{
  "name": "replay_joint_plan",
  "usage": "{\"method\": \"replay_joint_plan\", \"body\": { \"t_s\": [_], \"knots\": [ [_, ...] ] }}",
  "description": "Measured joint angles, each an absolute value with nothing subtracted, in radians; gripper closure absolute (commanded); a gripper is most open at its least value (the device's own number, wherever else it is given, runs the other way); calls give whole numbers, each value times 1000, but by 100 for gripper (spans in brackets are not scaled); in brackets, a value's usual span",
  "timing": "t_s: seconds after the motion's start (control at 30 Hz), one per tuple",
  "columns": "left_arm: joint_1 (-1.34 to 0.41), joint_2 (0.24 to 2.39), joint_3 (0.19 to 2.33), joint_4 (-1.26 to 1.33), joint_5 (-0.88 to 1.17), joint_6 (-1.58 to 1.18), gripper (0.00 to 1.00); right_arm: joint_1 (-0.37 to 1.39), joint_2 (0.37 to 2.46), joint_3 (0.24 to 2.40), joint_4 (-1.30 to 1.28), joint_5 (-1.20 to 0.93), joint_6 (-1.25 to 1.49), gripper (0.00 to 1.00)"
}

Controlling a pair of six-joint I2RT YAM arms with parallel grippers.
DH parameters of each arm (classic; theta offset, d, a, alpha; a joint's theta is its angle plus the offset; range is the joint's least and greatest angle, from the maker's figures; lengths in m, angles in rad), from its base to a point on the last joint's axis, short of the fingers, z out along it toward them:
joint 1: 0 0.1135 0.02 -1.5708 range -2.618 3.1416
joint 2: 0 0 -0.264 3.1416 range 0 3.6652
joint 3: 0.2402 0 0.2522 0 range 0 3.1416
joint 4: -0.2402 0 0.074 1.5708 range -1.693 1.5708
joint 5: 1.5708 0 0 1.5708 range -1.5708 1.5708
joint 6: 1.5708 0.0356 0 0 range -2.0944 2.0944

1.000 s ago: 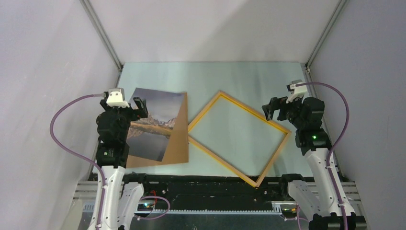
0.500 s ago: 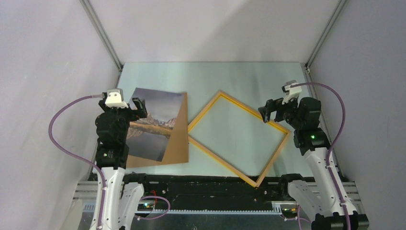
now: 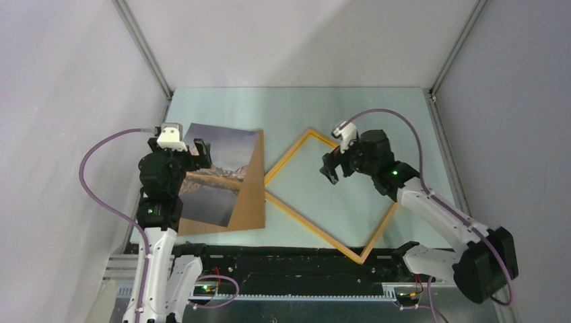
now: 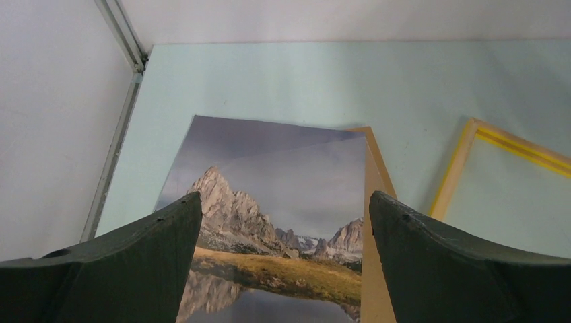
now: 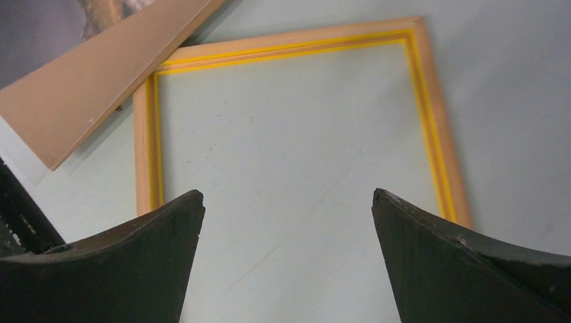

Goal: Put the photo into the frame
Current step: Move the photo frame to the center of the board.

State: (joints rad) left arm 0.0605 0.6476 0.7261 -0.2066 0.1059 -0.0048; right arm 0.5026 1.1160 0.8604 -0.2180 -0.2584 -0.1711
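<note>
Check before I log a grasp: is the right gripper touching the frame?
Apart. The right wrist view shows the frame lying flat well beyond the right gripper, whose open jaws hold nothing.

Left fingers (image 4: 135, 262), right fingers (image 5: 458, 269) wide apart.

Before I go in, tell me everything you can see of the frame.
The frame is a thin rectangle of narrow yellow-orange strips, wood by the look, paler along the outer edge. It lies flat on the table, turned diamond-wise, to the right of the photo. It is empty, and the pale table shows through it. The brown backing board meets or just overlaps its left corner. The right gripper hangs open above its far part, apparently clear of it.
</note>
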Motion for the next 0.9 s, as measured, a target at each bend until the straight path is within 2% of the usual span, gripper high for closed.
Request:
{"method": "replay_joint_plan", "body": {
  "t_s": [0.1,0.5,0.9],
  "knots": [
    [61,647,713,-215,121,10,2,570,1206,877,-183,-253,-167,0],
    [62,665,683,-245,166,8,2,727,1515,1051,-106,-294,-86,13],
    [62,671,683,-247,170,9,2,905,1609,1056,-325,-300,-196,20]
  ]
}}
